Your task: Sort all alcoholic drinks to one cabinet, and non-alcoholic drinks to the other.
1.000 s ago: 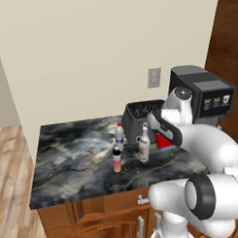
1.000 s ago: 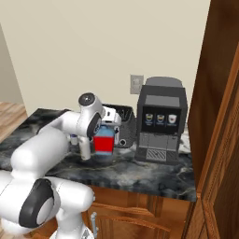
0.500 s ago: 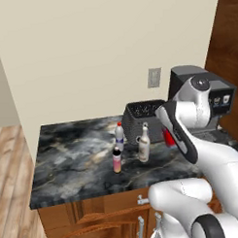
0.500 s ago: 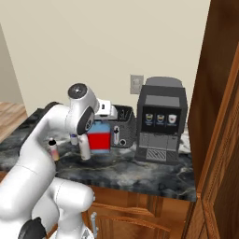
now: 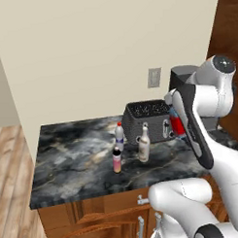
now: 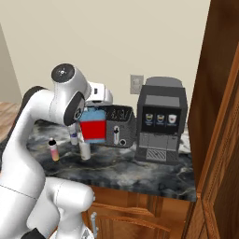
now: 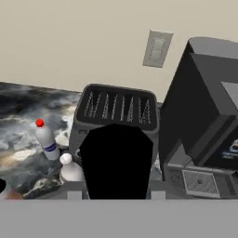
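Observation:
My gripper [image 6: 94,112] is shut on a red can with a pale blue top [image 6: 93,127], held in the air in front of the toaster. The same red can [image 5: 175,123] peeks out behind my forearm, and in the hand view it is a black shape [image 7: 116,160] between my fingers. Three drinks stand on the dark marble counter [image 5: 74,166]: a clear bottle with a red cap [image 5: 119,135], a cream bottle [image 5: 144,147] and a small pink and yellow bottle [image 5: 116,161]. The reddish-brown cabinet [image 6: 219,116] rises at the right.
A dark grey toaster [image 5: 147,121] sits against the wall behind the bottles. A black coffee machine [image 6: 161,121] stands to its right, close to the cabinet. A wall outlet [image 7: 157,49] is above them. Wooden drawers [image 5: 95,214] run below the counter.
My arm has lifted the red can up off the counter level, and the elbow has swung higher. The three bottles have stayed in place.

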### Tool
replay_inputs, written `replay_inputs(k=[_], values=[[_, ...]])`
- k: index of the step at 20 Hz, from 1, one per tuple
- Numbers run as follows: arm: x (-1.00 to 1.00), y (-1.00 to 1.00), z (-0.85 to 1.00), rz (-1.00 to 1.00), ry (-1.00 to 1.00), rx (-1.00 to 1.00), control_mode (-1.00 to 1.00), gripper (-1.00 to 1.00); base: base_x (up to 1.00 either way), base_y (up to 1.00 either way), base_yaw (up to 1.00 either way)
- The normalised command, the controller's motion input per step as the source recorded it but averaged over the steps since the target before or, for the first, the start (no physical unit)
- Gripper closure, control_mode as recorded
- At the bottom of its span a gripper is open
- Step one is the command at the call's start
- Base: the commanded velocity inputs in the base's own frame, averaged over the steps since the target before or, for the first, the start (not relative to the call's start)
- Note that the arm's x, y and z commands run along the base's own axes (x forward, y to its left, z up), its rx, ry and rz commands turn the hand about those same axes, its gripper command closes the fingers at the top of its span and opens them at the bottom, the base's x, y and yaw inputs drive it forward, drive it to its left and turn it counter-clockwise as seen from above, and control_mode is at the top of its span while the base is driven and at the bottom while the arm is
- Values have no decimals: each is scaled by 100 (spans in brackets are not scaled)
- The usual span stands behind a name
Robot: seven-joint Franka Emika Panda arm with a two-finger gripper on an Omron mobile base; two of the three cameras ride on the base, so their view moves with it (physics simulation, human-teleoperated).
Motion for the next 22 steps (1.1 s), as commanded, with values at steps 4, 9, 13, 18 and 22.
replay_inputs(k=[4,9,13,18,22], values=[[-41,9,65,-1,-15,8,-100,100,0,0,0],[-24,7,58,-4,-13,6,-100,100,0,0,0],[-2,12,17,-8,-4,0,-100,100,0,0,0],[2,20,0,-7,0,0,-100,100,0,0,0],[0,11,0,0,0,0,-100,100,0,0,0]])
